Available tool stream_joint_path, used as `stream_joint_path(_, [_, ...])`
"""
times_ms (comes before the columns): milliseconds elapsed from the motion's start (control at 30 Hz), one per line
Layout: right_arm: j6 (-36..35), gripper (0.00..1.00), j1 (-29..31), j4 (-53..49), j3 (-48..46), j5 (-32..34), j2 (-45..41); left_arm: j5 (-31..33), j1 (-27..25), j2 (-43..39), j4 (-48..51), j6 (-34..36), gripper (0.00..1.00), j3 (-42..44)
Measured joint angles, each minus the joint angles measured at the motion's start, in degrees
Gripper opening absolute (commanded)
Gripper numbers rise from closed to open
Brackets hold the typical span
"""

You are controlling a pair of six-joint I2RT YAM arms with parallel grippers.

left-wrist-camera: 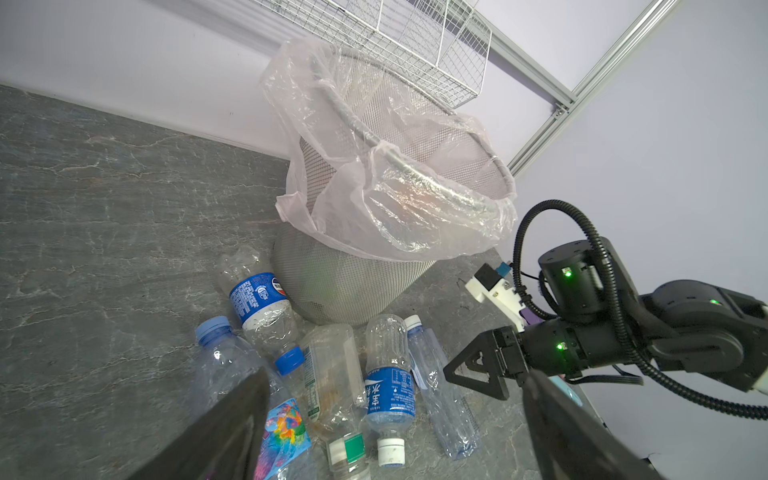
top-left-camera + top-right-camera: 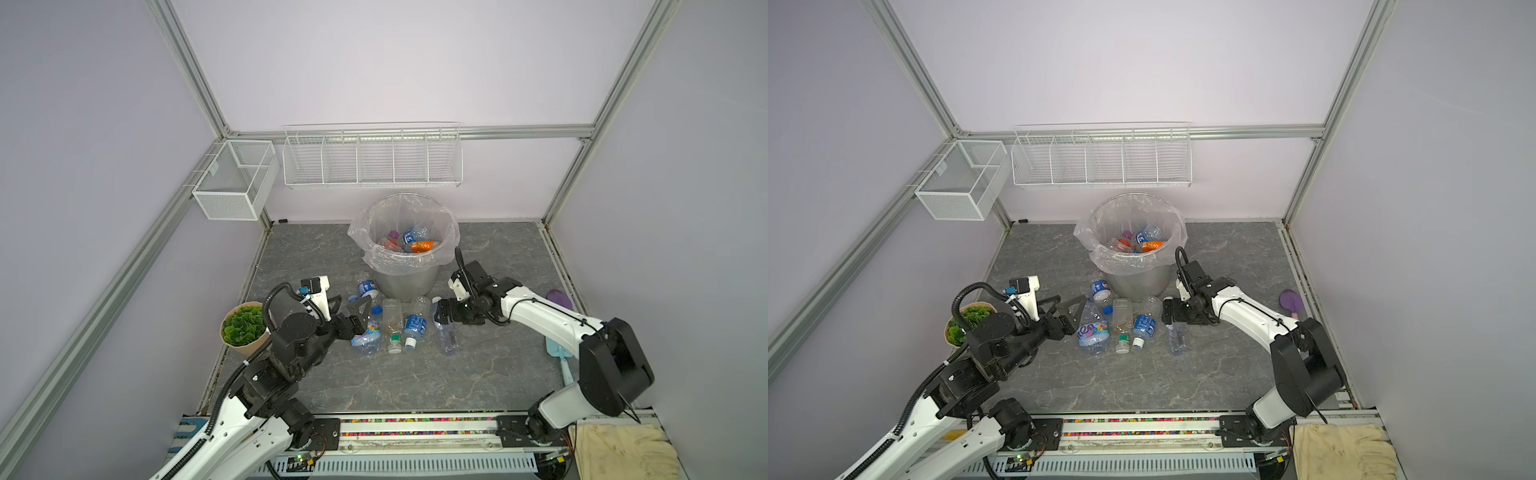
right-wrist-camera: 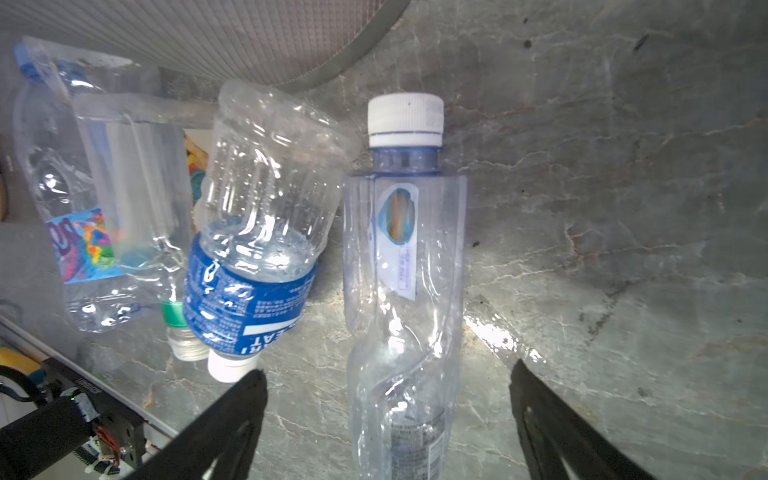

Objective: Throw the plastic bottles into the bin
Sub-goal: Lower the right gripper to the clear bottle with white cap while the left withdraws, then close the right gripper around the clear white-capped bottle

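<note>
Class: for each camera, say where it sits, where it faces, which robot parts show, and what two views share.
Top views: high above the base, looking down and forward at bin and bottles; both arms show.
Left wrist: on left arm, facing bin; open left gripper in front, right gripper beyond.
Right wrist: on right arm, looking down on tall clear bottle framed by open jaws.
Shared: blue-label bottle, in both wrist views.

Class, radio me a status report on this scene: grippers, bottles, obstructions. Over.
Left gripper open above loose bottles; right gripper open, straddling white-capped bottle. Five loose, others in bin. Nothing blocking.
</note>
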State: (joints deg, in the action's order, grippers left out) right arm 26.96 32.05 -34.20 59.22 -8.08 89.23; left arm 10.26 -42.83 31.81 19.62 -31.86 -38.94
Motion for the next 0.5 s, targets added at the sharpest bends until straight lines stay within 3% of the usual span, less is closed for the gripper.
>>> stream_joint_path(233, [1.36,0.8,1.2,1.88,-0.46,1.95,3.3,0.33,0.0,-1.22,0.02,-0.66,0.94,0.33])
stream_joint_path(433, [1.6,0.75,2.16,2.86,-0.72,2.93,6.93,0.35,0.0,-1.2,0.02,-0.66,0.94,0.33])
stream_joint_path(500, [1.6,0.66,2.69,2.82,-0.74,3.76,7.52,0.37,0.0,-1.22,0.02,-0.66,0.94,0.33])
